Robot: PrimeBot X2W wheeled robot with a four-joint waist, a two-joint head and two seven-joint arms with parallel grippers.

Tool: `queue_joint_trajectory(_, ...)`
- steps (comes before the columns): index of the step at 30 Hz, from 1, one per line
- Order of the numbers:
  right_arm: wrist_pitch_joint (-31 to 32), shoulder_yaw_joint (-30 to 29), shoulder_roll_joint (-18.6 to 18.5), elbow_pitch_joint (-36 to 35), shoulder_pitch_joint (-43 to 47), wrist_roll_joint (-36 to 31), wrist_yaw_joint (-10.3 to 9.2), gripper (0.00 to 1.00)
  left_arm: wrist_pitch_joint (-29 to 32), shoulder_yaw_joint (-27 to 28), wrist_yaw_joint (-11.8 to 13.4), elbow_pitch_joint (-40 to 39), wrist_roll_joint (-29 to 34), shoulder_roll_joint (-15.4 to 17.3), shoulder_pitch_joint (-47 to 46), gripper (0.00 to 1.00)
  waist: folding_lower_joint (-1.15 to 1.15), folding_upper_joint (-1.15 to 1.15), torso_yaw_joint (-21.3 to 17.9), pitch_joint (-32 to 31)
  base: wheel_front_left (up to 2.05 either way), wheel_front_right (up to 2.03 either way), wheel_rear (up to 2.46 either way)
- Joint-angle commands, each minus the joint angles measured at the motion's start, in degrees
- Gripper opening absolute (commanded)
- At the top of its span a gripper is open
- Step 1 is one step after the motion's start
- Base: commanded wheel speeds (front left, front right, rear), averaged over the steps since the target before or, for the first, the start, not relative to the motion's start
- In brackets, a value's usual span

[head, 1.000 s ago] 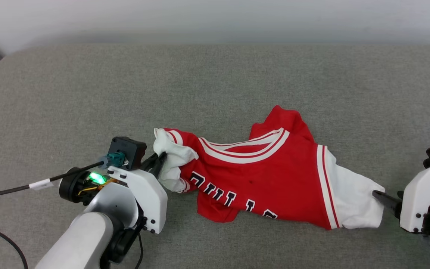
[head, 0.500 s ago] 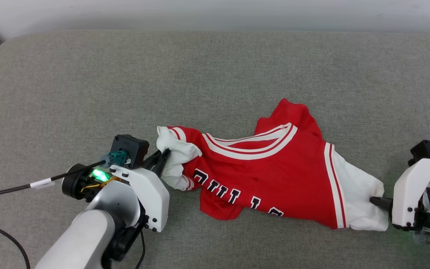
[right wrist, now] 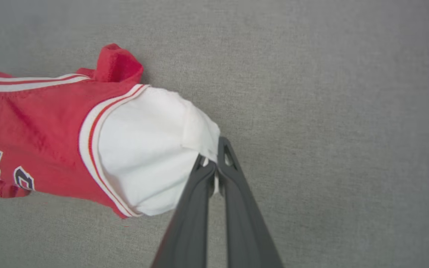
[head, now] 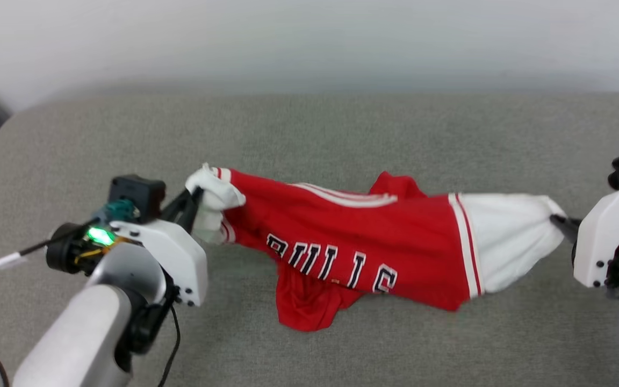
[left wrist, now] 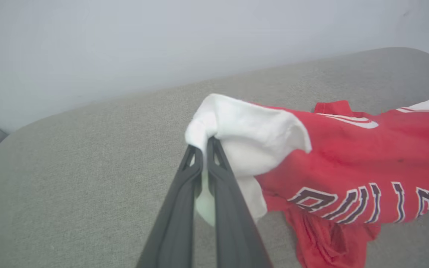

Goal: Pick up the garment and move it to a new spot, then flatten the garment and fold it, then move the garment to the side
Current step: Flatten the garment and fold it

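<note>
My left fingers (left wrist: pixel 210 149) are clenched on a bunched fold of white sleeve (left wrist: pixel 251 130) at centre frame of the left wrist view. My right fingers (right wrist: pixel 219 156) are pinched just as tight on the cuff of the other sleeve (right wrist: pixel 143 149) in the middle of the right wrist view. In the head view the left fingers (head: pixel 188 207) sit at middle left and the right fingers (head: pixel 562 221) at the far right edge, with the garment (head: pixel 374 236) strung between them across the centre of the frame. Its upper edge looks pulled fairly straight. The lettered chest (head: pixel 331 263) sags, and a crumpled red hem (head: pixel 304 306) hangs at lower centre, apparently brushing the grey surface (head: pixel 342 134). I judge this cloth light, limp and a little stretchy. It won't hold any shape I give it, and whatever I don't support will droop and drag. The thin cuffs could slide out of a pinch if I pull apart too hard. For carrying, the sleeve ends serve. For flattening I would rather take the shoulder seams or the hem corners, where doubled fabric gives my fingers more to bite.
</note>
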Motion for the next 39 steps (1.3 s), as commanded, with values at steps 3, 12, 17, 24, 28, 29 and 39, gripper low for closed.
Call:
queue_joint_trajectory(3, -1.54, -0.33, -0.78, -1.1, -2.44, -1.54, -0.04, 0.0, -1.11, 2.11, 0.34, 0.84, -0.43, 0.58, -2.94, 0.0, 0.0, 0.0, -1.47, -3.82, 0.0, 0.0, 0.0)
queue_joint_trajectory(12, -5.04, 1.59, -3.85, -2.09, -12.67, -4.64, -0.04, 0.0, -2.15, 5.64, -2.19, 7.07, -2.34, -0.32, -16.59, 0.0, 0.0, 0.0, -3.11, -6.14, 0.0, 0.0, 0.0)
queue_joint_trajectory(17, -6.75, 2.19, -5.15, -0.04, -20.82, -4.94, -0.04, 0.0, -1.77, 6.36, -3.96, 13.88, -2.67, -1.57, -27.03, 0.0, 0.0, 0.0, -3.87, -4.56, 0.0, 0.0, 0.0)
queue_joint_trajectory(24, -10.15, 3.62, -6.61, 3.39, -33.42, -5.16, -0.05, 0.0, -4.47, 7.03, -4.42, 22.89, -0.27, -2.5, -41.89, 0.0, 0.0, 0.0, -5.53, 1.44, 0.0, 0.0, 0.0)
queue_joint_trajectory(28, -13.34, 4.59, -6.32, 5.66, -41.96, -5.97, -0.06, 0.0, -6.09, 7.19, -4.47, 26.65, 1.51, -2.32, -49.84, 0.0, 0.0, 0.0, -6.89, 6.56, 0.0, 0.0, 0.0)
queue_joint_trajectory(29, -14.63, 4.75, -6.17, 6.59, -44.05, -6.26, -0.06, 0.0, -6.73, 7.06, -4.5, 27.56, 2.01, -2.34, -51.48, 0.0, 0.0, 0.0, -7.15, 7.7, 0.0, 0.0, 0.0)
queue_joint_trajectory(39, -28.33, 6.41, -5.46, 15.65, -61.59, -9.59, -0.06, 0.0, -13.46, 7.82, -4.14, 32.54, 4.89, -2.57, -65.73, 0.0, 0.0, 0.0, -10.11, 19.8, 0.0, 0.0, 0.0)
